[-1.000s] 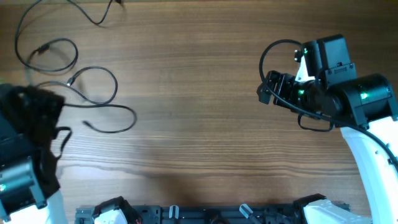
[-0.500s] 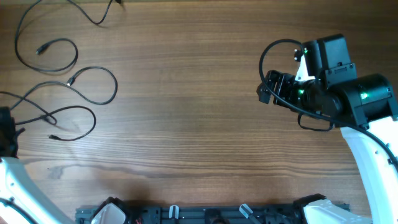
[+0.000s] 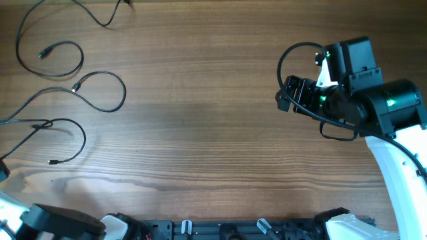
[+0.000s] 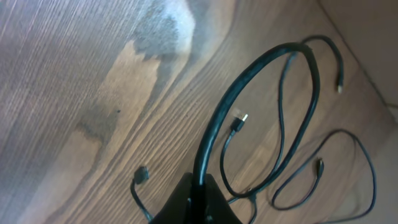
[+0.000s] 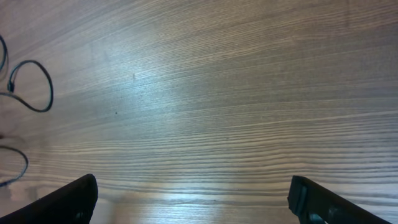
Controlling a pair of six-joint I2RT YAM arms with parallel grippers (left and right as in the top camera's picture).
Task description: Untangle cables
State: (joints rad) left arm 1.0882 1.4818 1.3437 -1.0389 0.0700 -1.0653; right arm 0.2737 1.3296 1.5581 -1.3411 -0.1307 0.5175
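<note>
Several thin black cables lie at the table's left end. One makes a loop at the top left [image 3: 65, 67], one makes a loop below it [image 3: 115, 93], and a third loop [image 3: 79, 137] ends in a small plug [image 3: 51, 162]. In the left wrist view my left gripper [image 4: 200, 194] is shut on a cable [image 4: 217, 118] that arcs up from the jaws, with a plug [image 4: 238, 121] and more loops [image 4: 311, 180] beyond. In the overhead view its jaws are past the left edge. My right gripper [image 3: 285, 100] is open and empty over bare wood [image 5: 196, 205], far from the cables.
Another cable runs along the top left edge [image 3: 100, 20]. The left arm's body [image 3: 60, 220] sits at the bottom left corner. The right arm [image 3: 390, 107] fills the right side. Cable loops show at the left edge of the right wrist view [image 5: 34, 93].
My left arm has pulled back toward the lower left and mostly out of the overhead view, dragging the held cable. The lowest loop slid left and shrank. The right arm has not moved.
</note>
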